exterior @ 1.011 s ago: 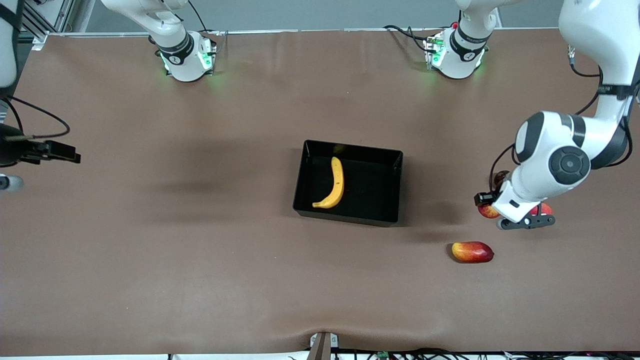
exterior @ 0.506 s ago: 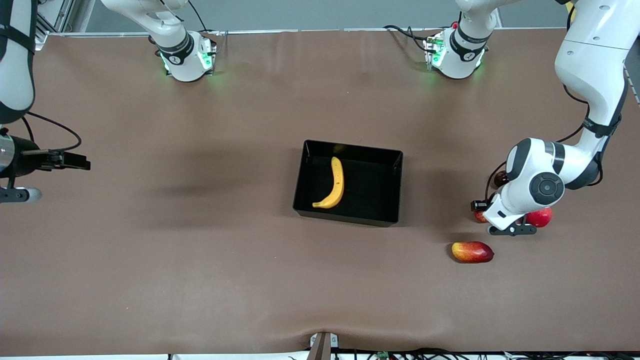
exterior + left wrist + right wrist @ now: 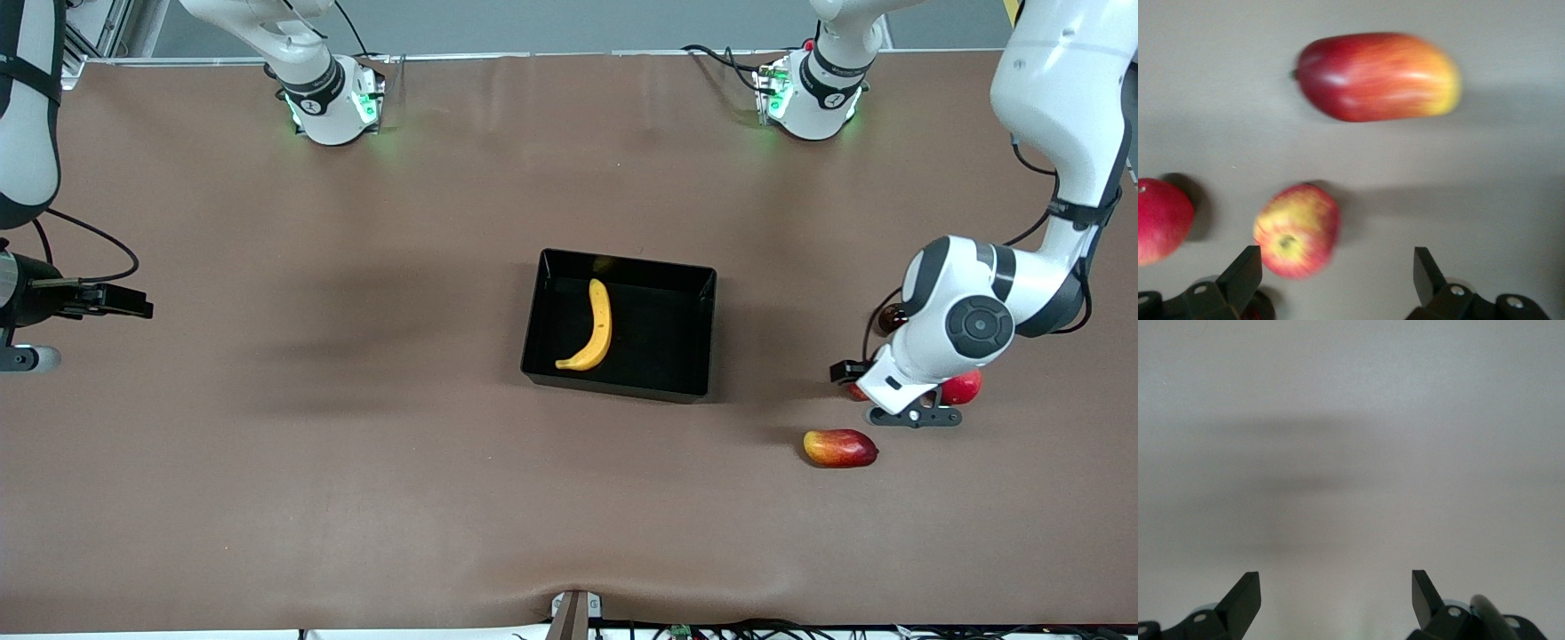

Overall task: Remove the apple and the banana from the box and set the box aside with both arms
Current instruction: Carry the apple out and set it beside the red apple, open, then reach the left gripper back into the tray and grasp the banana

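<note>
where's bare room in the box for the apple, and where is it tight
Inside the box, the banana lies toward the right arm's end, so the floor between it and the wall toward the left arm's end is bare. It is crowded under the open left gripper: the apple, the pink-red fruit and the mango sit close together. The right gripper waits, open, over bare table.
</note>
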